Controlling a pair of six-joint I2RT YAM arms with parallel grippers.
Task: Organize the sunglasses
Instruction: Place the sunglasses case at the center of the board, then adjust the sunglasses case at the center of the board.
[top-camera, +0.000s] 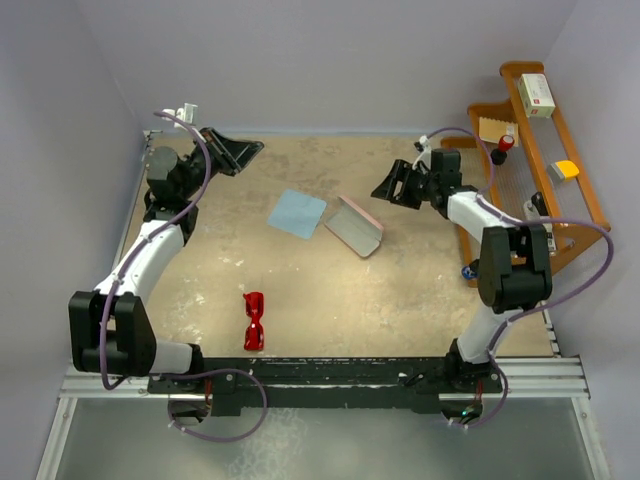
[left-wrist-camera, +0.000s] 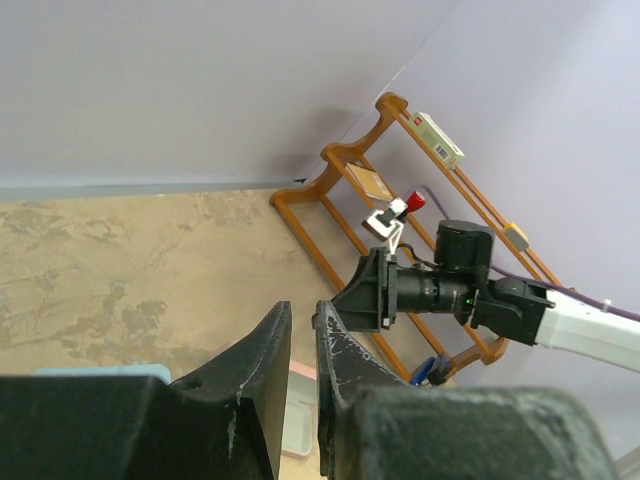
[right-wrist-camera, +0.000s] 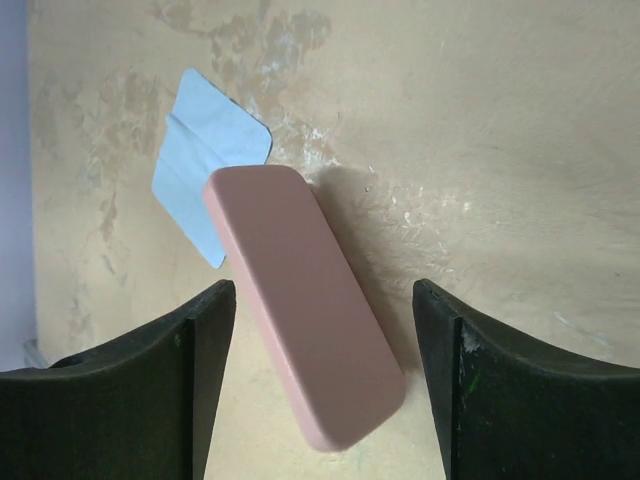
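Note:
The red sunglasses (top-camera: 254, 320) lie folded on the table, near the front and left of centre, away from both grippers. The pink case (top-camera: 355, 226) stands open at mid-table, its lid raised, and the light blue cloth (top-camera: 297, 213) lies just to its left. My right gripper (top-camera: 390, 187) hangs open to the right of the case. In the right wrist view the pink lid (right-wrist-camera: 305, 300) runs between the spread fingers (right-wrist-camera: 322, 290) without touching them. My left gripper (top-camera: 240, 152) is raised at the far left, fingers (left-wrist-camera: 300, 310) nearly together with nothing between them.
A wooden rack (top-camera: 545, 170) stands along the right wall, holding a white box (top-camera: 537, 94), a yellow item (top-camera: 566, 170) and a red-capped bottle (top-camera: 507, 143). Walls close in the table at the back and on both sides.

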